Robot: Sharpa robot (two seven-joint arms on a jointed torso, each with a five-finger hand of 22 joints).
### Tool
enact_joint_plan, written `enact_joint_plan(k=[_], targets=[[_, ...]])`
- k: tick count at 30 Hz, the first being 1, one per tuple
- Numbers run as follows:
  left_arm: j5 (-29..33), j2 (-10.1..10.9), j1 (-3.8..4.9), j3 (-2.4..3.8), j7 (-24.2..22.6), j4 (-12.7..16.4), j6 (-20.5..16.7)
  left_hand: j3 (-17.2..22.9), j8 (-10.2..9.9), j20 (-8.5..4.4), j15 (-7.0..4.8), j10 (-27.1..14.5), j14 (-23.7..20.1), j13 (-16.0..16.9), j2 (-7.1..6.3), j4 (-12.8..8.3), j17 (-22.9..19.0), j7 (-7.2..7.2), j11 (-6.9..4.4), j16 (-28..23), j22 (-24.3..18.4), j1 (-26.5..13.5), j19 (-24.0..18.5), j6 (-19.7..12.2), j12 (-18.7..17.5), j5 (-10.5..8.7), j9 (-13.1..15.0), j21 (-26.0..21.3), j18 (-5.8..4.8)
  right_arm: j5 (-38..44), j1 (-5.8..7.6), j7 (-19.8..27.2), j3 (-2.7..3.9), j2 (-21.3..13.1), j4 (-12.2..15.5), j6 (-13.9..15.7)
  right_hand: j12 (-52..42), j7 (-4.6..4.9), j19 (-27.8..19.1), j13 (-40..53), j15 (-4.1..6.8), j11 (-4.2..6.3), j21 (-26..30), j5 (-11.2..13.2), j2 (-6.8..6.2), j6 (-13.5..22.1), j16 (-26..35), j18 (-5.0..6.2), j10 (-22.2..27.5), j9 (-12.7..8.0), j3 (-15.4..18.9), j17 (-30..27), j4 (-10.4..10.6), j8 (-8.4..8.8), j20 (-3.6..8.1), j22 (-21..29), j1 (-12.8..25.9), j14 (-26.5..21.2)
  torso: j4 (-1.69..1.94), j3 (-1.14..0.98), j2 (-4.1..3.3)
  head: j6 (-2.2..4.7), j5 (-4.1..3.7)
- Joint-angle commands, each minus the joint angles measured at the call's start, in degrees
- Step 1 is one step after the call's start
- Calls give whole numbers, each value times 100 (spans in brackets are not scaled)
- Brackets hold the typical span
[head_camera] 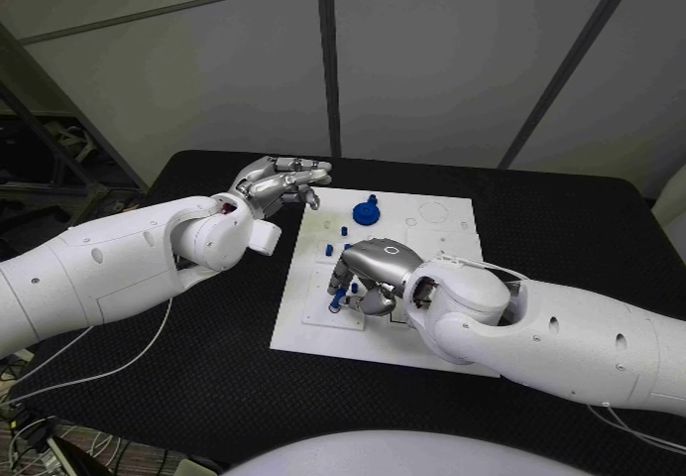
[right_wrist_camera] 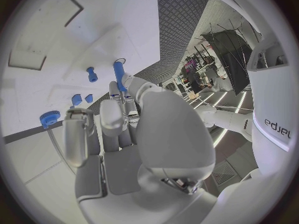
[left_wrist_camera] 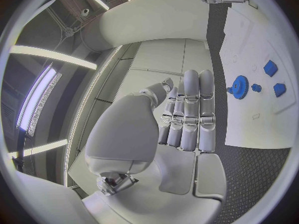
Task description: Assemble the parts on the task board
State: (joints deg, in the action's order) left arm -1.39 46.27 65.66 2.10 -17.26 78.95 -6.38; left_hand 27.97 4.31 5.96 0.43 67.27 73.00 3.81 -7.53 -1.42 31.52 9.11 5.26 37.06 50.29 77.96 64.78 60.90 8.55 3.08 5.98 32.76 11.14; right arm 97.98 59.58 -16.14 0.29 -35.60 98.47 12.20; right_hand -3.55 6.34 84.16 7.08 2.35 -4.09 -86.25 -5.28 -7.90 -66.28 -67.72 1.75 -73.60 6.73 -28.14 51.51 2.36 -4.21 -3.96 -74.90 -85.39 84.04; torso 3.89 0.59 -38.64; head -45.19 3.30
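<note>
A white rectangular task board (head_camera: 429, 223) is seen lying flat in the middle of the black tabletop (head_camera: 572, 228), its surface marked with shallow recesses and small holes. Near its far edge a blue gear-shaped part (head_camera: 368, 211) is found, round and toothed with a raised hub, and a few small blue parts (head_camera: 346, 233) are scattered just below it on the board. The right hand (head_camera: 365, 278) is lowered over the near left portion of the board, and a slim blue peg (right_wrist_camera: 119, 75) is pinched between its fingertips, the peg being long and cylindrical. In the right wrist view, a short blue pin (right_wrist_camera: 91, 74) and two small blue blocks (right_wrist_camera: 76, 99) are seen lying on the white plate beyond the fingers. The left hand (head_camera: 279, 183) is held above the tabletop just beside the board's far left corner, its fingers curled inward with nothing held.
</note>
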Motion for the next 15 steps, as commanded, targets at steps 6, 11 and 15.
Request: enact_joint_plan(k=[6,11,15], targets=[[14,9,7,5,-11,8,69,-18,-25,43,8,-43,-26,4,7,-11,-6,23,12,-19,-6,-14,-13,-20,-24,-10,-8,-21,-69,102,-3,35,-28,23,-17,-245,-15,27,436,13,0,156,-3,-24,36,3,-4,-85,-178,11,-58,2,-12,30,21,-1290,-27,-18,3,4,1,-28,16],[14,11,7,5,-4,8,78,-18,-25,43,8,-43,-26,4,7,-11,-6,23,12,-19,-6,-14,-13,-20,-24,-10,-8,-21,-69,103,-4,41,-47,19,1,-277,-15,27,436,13,-1,156,-4,-24,36,1,-5,-85,-178,12,-60,3,-14,29,21,-1290,-24,-17,3,4,1,-28,16],[14,12,7,5,-2,7,81,-18,-25,43,8,-43,-26,4,7,-11,-6,23,12,-19,-6,-14,-13,-20,-24,-10,-8,-21,-69,104,-5,35,-53,11,12,-289,-16,26,437,16,-1,157,-7,-23,35,-5,-9,-86,-178,16,-69,7,-19,27,21,-1292,-12,-17,3,3,2,-34,19]])
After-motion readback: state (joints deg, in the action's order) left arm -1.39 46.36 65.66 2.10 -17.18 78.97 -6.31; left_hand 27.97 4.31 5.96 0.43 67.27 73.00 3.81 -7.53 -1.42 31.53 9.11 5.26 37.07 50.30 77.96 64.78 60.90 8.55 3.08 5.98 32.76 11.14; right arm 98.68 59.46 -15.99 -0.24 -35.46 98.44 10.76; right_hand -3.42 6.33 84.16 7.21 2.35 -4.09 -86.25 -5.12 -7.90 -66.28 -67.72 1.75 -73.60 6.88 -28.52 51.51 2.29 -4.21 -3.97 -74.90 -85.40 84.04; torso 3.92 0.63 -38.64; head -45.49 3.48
